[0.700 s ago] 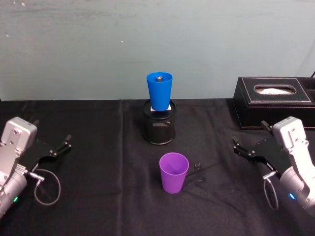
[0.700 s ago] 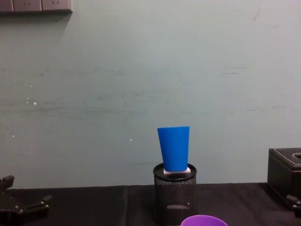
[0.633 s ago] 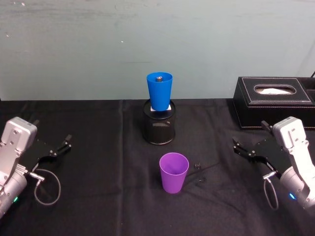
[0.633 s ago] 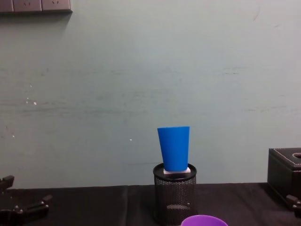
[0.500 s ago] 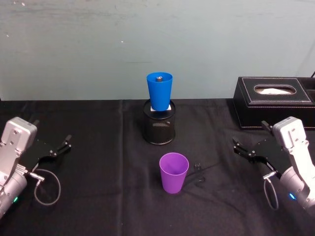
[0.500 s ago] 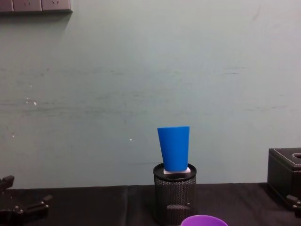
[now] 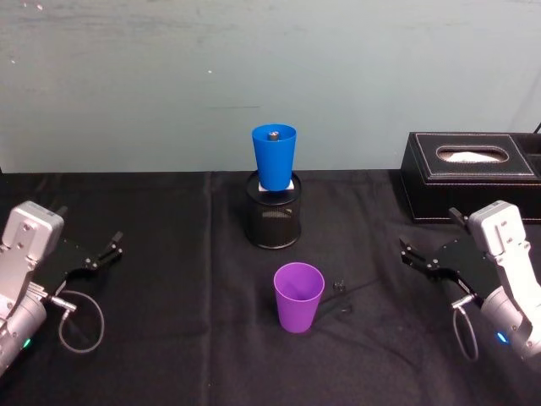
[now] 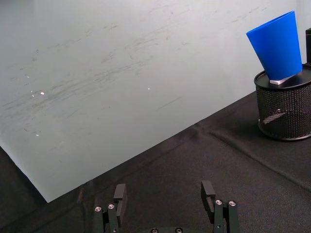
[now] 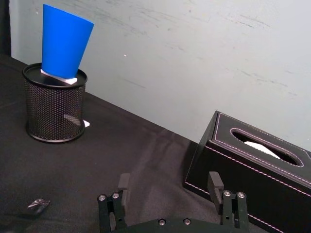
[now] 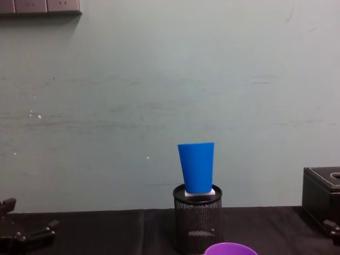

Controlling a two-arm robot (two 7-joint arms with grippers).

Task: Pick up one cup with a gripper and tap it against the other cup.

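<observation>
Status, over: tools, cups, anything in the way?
Left tool open, parked far left. Right tool open, parked far right. Purple cup upright mid-table, ungrasped; blue cup atop mesh pen holder. Small black scrap right of purple cup.

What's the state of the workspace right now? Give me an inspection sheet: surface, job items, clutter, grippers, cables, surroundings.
Surface: table covered in black cloth, lightly creased.
Job's things: purple cup upright on the cloth, centre front; blue cup upright on top of the mesh pen holder behind it, the two cups apart.
Clutter: black tissue box at back right; small dark scrap right of the purple cup.
Grippers: left gripper open, empty, at the left edge; right gripper open, empty, at the right edge.
Cables: left loop and right loop, one by each wrist.
Surroundings: pale green wall; sockets high on it.
</observation>
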